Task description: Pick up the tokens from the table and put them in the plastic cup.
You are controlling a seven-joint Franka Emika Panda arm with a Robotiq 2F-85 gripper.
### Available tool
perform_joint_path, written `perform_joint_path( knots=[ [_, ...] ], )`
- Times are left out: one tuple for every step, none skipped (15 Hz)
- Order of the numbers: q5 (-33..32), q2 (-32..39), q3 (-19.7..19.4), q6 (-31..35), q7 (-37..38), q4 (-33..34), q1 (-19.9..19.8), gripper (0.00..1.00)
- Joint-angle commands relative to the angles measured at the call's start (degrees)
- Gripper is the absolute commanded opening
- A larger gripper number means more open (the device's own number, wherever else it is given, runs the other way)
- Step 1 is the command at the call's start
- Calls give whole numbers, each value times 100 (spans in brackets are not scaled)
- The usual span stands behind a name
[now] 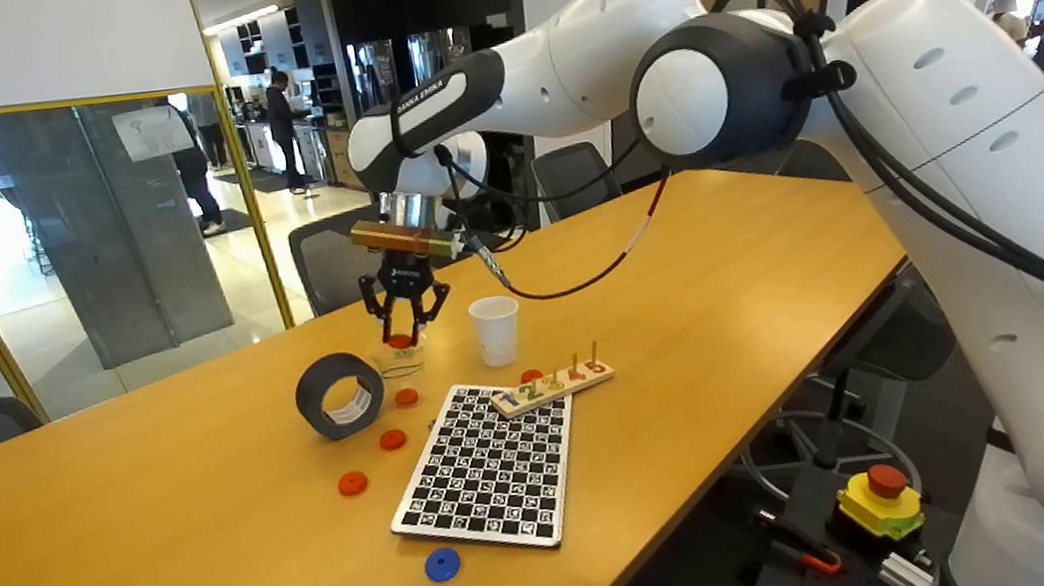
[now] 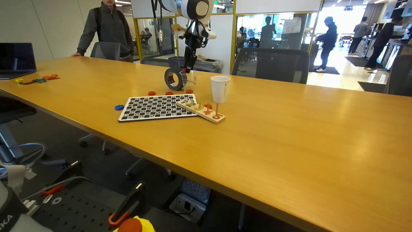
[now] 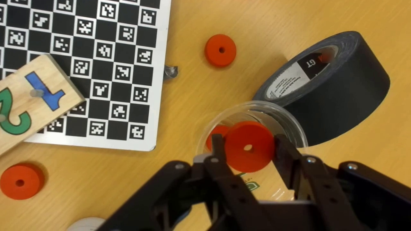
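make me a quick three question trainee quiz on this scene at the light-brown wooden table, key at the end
1. Multiple choice: what does the black two-fingered gripper hold?
a) nothing
b) a flat round red disc
c) a flat round blue disc

2. True or false: the pale wooden number strip partly overlaps the black-and-white checkered board.

3. Short answer: does the round black tape roll lie flat on the light-brown wooden table or stand on its edge?

Key: 1. b; 2. true; 3. on its edge.

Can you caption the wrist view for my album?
The claw pinches a red token at the mouth of a clear cup.
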Motion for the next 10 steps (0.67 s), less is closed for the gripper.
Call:
perform_joint_path(
  knots=[
    [-101, 159, -139, 171, 222, 284, 135, 21],
    [-120, 192, -155, 201, 254, 322, 147, 21],
    [-141, 217, -174, 246, 291, 348, 163, 21],
    [-166, 232, -193, 297, 325, 361, 177, 21],
    [-219, 243, -223, 330, 367, 376, 202, 30],
    [-279, 242, -247, 287, 423, 391, 220, 67],
    [-343, 220, -271, 294, 452, 382, 237, 69],
    [-406, 156, -269, 248, 406, 343, 236, 74],
    [-459, 64, -263, 235, 346, 272, 241, 81],
    [-530, -52, -260, 238, 266, 176, 258, 90]
  ],
)
